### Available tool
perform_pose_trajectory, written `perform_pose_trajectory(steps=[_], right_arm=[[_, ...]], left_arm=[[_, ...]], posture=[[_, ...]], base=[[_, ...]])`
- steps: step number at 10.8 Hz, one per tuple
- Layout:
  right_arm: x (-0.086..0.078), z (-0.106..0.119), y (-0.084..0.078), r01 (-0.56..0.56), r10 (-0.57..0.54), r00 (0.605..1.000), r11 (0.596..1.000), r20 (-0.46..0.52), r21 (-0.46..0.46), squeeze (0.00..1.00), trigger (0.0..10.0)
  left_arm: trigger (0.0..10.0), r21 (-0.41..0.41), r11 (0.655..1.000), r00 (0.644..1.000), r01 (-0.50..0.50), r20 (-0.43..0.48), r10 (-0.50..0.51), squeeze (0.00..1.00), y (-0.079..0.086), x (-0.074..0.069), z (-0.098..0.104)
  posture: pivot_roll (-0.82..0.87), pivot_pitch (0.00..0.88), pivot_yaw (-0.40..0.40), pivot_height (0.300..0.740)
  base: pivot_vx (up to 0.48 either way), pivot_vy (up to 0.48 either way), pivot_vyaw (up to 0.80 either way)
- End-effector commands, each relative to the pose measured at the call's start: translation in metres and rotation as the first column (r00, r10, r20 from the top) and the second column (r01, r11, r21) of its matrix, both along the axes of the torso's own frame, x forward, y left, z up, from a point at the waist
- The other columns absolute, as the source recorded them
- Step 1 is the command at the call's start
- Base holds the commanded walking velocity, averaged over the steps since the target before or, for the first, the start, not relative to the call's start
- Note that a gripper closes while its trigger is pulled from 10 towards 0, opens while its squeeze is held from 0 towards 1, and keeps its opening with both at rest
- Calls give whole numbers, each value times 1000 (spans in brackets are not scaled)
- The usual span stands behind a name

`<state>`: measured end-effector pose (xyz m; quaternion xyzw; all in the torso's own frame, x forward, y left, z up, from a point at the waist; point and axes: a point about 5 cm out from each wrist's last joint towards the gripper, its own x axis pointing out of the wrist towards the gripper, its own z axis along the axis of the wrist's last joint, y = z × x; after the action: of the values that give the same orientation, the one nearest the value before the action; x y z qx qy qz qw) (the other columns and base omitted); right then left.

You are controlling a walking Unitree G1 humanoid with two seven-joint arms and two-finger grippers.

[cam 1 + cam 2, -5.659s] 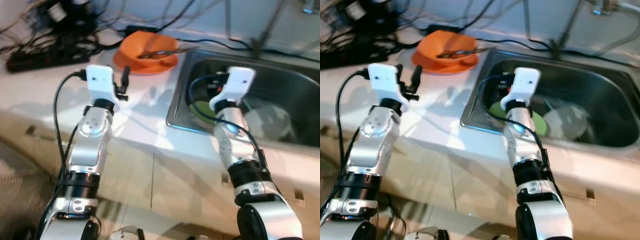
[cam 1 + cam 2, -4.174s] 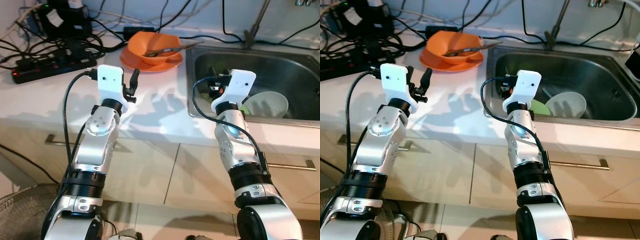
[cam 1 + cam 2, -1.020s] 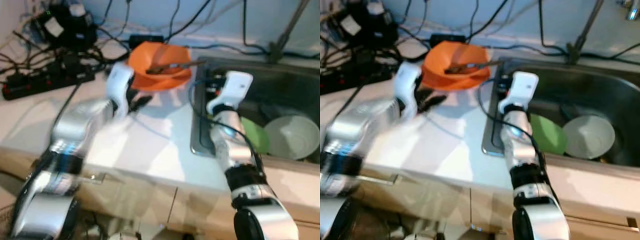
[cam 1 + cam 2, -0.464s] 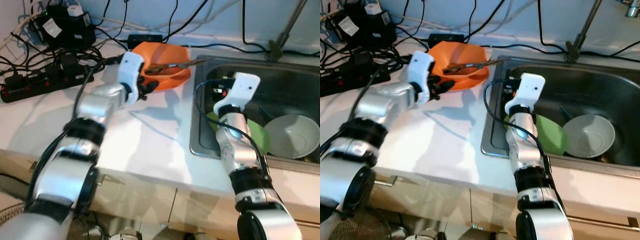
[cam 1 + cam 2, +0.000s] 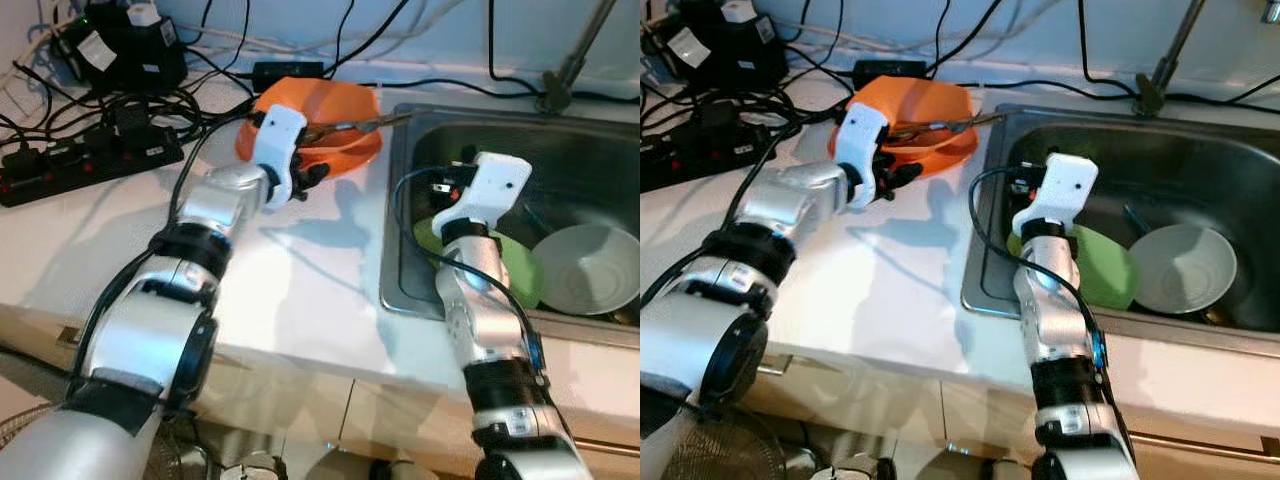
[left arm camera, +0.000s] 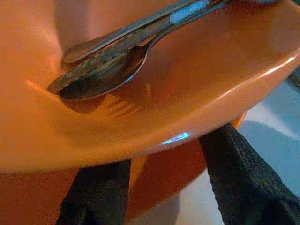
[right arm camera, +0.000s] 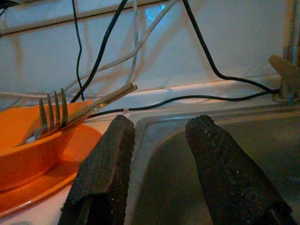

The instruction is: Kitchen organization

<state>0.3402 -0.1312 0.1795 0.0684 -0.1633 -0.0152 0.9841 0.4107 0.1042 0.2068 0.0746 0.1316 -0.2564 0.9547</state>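
My left gripper [image 5: 308, 180] is spread wide at the near rim of the orange bowl [image 5: 330, 110] on the counter [image 5: 300, 280] beside the sink [image 5: 600, 190], so I should grip it level, because cutlery [image 6: 117, 51] lies inside, while my right gripper [image 7: 154, 159] waits parted above the sink.

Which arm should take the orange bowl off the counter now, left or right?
Left. Its tool is open at the orange bowl's near rim, fingers just under the edge. The right tool hangs over the sink.
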Motion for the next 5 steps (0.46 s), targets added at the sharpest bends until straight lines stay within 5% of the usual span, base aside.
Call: perform_pose_trajectory(steps=[1, 5], right_arm=[[-5, -9, 3, -6, 6, 999, 1000, -41, 1, 0, 10000], [-14, -8, 4, -10, 10, 998, 1000, -57, 8, 0, 10000]], left_arm=[[10000, -3, 1000, 1000, -10, 26, 10, 0, -3, 3, 8], [10000, -27, 994, 994, -108, 28, 109, 0, 1, 8, 16]], posture=[[8, 163, 53, 740], [1, 185, 57, 740]], base=[[0, 0, 0], [0, 0, 0]])
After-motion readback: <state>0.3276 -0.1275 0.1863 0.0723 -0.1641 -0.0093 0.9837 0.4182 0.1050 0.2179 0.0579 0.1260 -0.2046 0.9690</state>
